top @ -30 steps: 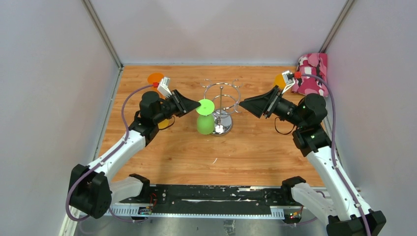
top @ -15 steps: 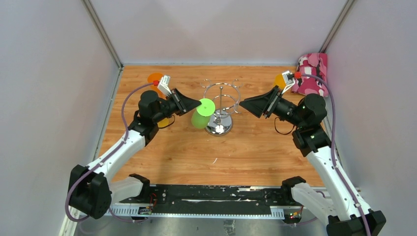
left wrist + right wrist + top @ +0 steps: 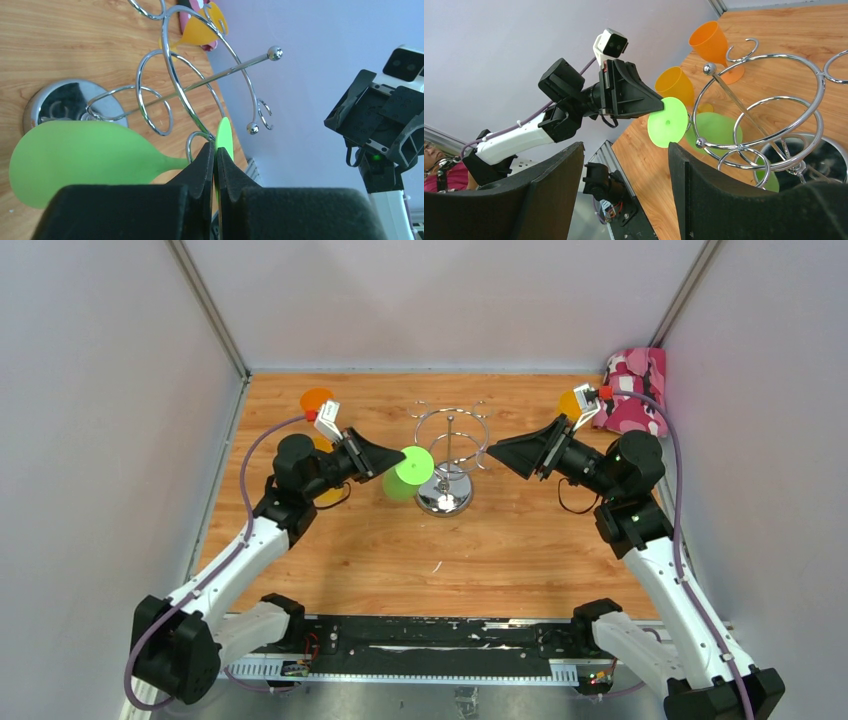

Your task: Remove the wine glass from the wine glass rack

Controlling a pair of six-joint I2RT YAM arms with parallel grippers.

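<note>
**A:** Starting nearest: where is there room?

**B:** The bare table (image 3: 430,570) between the two arms is the widest open stretch. The left wall (image 3: 100,440) runs close along the left arm (image 3: 250,540).

**A:** And the wine glass (image 3: 405,478)?

**B:** It hangs tilted in the left jaws, which are clamped on the thin rim of its green foot. The bowl is low over the table, just left of the wine glass rack (image 3: 452,440).

**A:** Is it free of the wire?

**B:** Nearly, I'd judge. In the left wrist view one curled arm (image 3: 192,145) sits right beside the stem, and I cannot tell whether they touch.

**A:** How should it finish well?

**B:** Draw it straight out toward the near left, without twisting. An edge pinch could let the foot pivot, and a snag might drag the rack.

**A:** Any obstacles?

**B:** An orange glass (image 3: 675,86) stands close by the left wrist. The right jaws are apart and empty, just right of the rack's ring. Farther back are a far orange glass (image 3: 316,398) and, in the right corner, a pink cloth (image 3: 635,390).
</note>
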